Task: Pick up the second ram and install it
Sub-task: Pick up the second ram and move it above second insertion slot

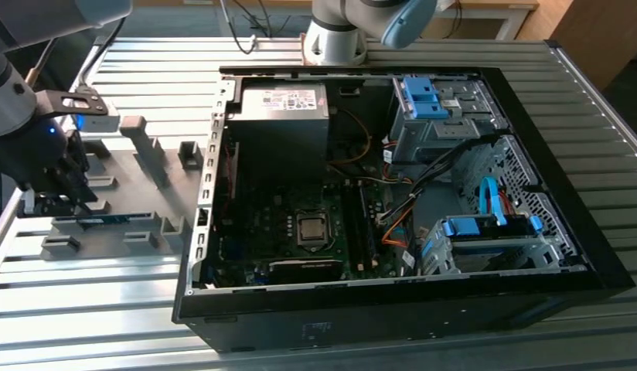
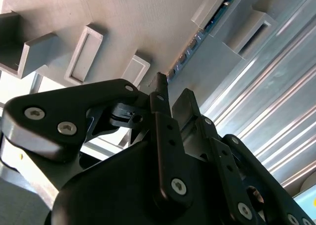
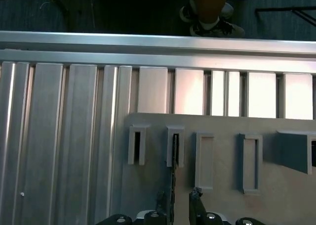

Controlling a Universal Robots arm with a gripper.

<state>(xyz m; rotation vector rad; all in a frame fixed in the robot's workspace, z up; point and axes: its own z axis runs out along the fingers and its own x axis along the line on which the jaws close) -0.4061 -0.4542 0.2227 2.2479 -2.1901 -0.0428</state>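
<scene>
At the exterior view's left, the hand (image 1: 52, 202) hangs low over a grey fixture plate (image 1: 127, 193) that lies near the edge of the ribbed metal surface (image 1: 92, 301). The second ram (image 1: 104, 220) stands on edge in the plate's slots, just beside the hand on the side toward the computer case (image 1: 401, 309).

In the first wrist view, the hand (image 3: 178, 205) is spread. Its fingers (image 3: 196, 205) stand apart on either side of the ram's (image 3: 174, 153) thin dark edge, which runs from one slot toward the gap between them. I cannot tell whether either finger touches it. In the second wrist view, the blue strip (image 2: 217, 17) shows in its slots just beyond the fingertips (image 2: 160, 94).

Past the plate, bare ribs reach to the surface's rail. Beyond the rail, a person's shoes (image 3: 210, 20) stand on the floor.

Further right in the exterior view, upright fixture blocks (image 1: 189, 154) stand close to the open case's wall. Inside, the power-supply box (image 1: 277, 131) carries a white printed label (image 1: 282, 99). Another small label (image 1: 316, 331) sits on the case's near outer panel. Blue drive-bay latches (image 1: 422, 97) are at the right.
</scene>
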